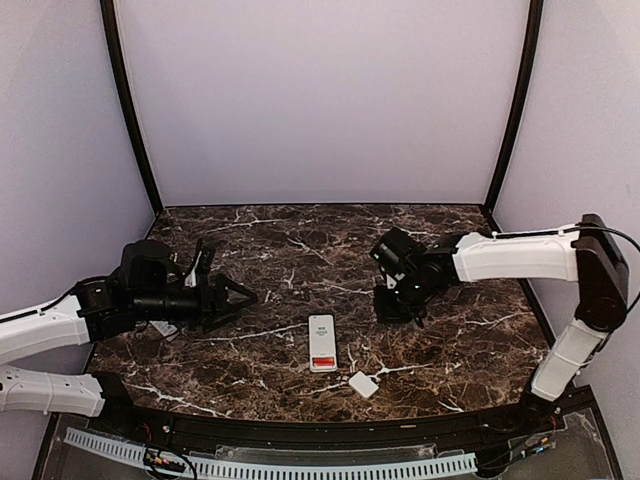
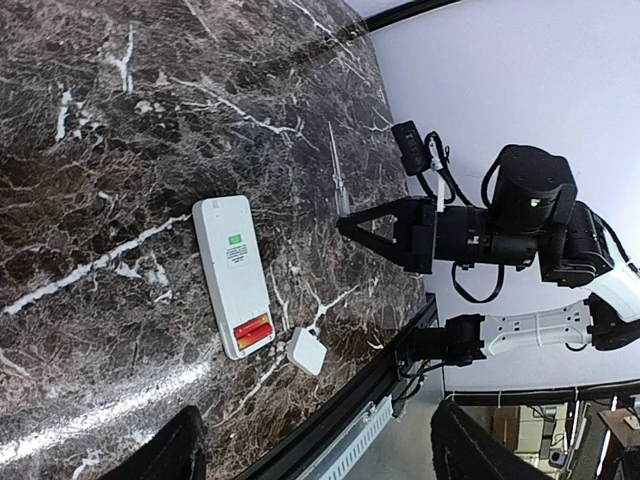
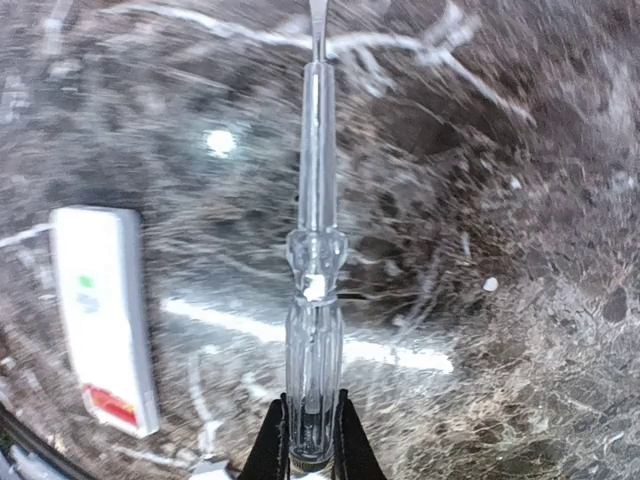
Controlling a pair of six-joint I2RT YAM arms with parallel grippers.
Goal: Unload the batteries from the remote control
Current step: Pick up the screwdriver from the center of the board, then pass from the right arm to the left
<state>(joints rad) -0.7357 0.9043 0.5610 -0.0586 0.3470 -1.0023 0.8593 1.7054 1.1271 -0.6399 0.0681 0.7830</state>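
Observation:
A white remote (image 1: 322,342) lies face down at the middle front of the marble table, its battery bay open at the near end. Red batteries (image 1: 322,358) sit in that bay; they also show in the left wrist view (image 2: 252,332) and the right wrist view (image 3: 110,405). My left gripper (image 1: 245,297) is open and empty, left of the remote, above the table. My right gripper (image 1: 395,300) is shut on a clear-handled screwdriver (image 3: 315,300), right of and behind the remote (image 3: 100,310). The tool's tip points away from the remote.
A small flat white cover (image 1: 363,384) lies just right of the remote's near end, close to the table's front edge (image 1: 300,430); it also shows in the left wrist view (image 2: 307,350). Black frame posts and white walls enclose the table.

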